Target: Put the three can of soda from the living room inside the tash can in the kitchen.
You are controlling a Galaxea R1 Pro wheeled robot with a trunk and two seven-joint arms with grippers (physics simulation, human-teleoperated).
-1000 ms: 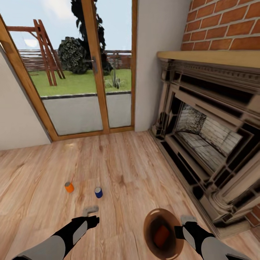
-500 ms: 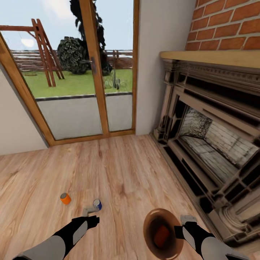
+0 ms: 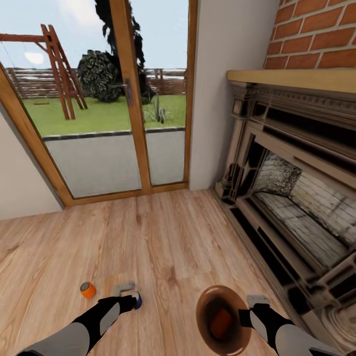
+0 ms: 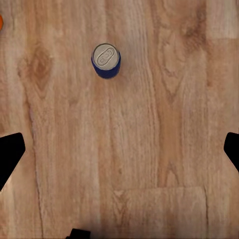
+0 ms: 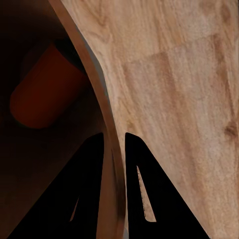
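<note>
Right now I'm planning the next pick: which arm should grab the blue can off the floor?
Left. The left gripper hangs open just short of the blue can, which stands upright on the floor. The right gripper is shut on the bin's rim, one orange can inside.

blue can (image 4: 105, 61), orange can (image 3: 88, 290), red brick fireplace (image 3: 316, 44)

Matt light wood floor (image 3: 163, 247), rough red brick fireplace (image 3: 316, 34), silver metal-topped blue can (image 4: 105, 60)
</note>
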